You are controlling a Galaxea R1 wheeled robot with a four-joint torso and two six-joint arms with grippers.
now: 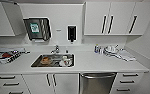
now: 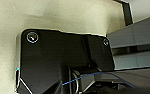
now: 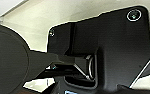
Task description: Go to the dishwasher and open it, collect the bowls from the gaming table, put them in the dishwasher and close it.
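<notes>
The dishwasher [image 1: 97, 83] sits under the white counter, right of the sink cupboard. Its brushed-steel front is shut, with a bar handle [image 1: 98, 75] along its top edge. The bowls and the gaming table are out of view. In both wrist views my own dark plate stands over a pale floor, and the fingers cannot be made out.
A steel sink [image 1: 53, 60] with dishes in it is set in the white counter [image 1: 91, 63]. A dish rack [image 1: 112, 50] stands at the right and clutter [image 1: 6, 55] at the left. White drawers [image 1: 127, 82] stand right of the dishwasher, with wall cupboards [image 1: 111, 18] above.
</notes>
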